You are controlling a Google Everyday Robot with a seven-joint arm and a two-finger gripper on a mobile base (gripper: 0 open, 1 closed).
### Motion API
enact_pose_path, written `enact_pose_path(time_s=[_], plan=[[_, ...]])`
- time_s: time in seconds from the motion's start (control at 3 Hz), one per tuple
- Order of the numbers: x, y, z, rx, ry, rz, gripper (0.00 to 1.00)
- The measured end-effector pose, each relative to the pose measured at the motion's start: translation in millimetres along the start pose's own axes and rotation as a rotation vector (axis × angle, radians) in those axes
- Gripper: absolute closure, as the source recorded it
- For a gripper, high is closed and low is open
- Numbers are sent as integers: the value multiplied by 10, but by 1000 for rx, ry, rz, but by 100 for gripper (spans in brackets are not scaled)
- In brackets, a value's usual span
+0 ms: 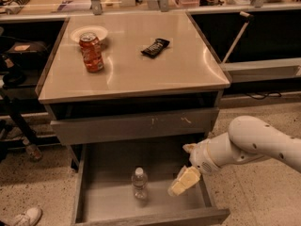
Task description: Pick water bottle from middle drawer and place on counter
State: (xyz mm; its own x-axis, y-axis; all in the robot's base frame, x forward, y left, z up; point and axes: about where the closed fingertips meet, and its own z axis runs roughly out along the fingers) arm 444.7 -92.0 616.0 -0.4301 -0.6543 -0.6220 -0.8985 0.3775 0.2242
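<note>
- Water bottle [139,182]: upright on middle drawer [107,199] floor.
- Gripper [184,181]: over drawer, right of bottle, apart; open and empty.
- Tabletop [188,72]: orange soda can [91,52].

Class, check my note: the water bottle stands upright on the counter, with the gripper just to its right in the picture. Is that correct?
Not quite. The camera view shows the water bottle upright in the open middle drawer, not on the counter. The gripper is just to its right in the picture, over the drawer.
</note>
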Motion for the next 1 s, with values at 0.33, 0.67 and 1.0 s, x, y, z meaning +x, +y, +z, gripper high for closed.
enact_pose_path(time_s=[0.33, 0.67, 1.0], plan=[[0, 0, 0, 0, 0, 0, 0], [85, -21, 321, -12, -27, 20, 0], [7, -138, 716, -25, -104, 18, 0]])
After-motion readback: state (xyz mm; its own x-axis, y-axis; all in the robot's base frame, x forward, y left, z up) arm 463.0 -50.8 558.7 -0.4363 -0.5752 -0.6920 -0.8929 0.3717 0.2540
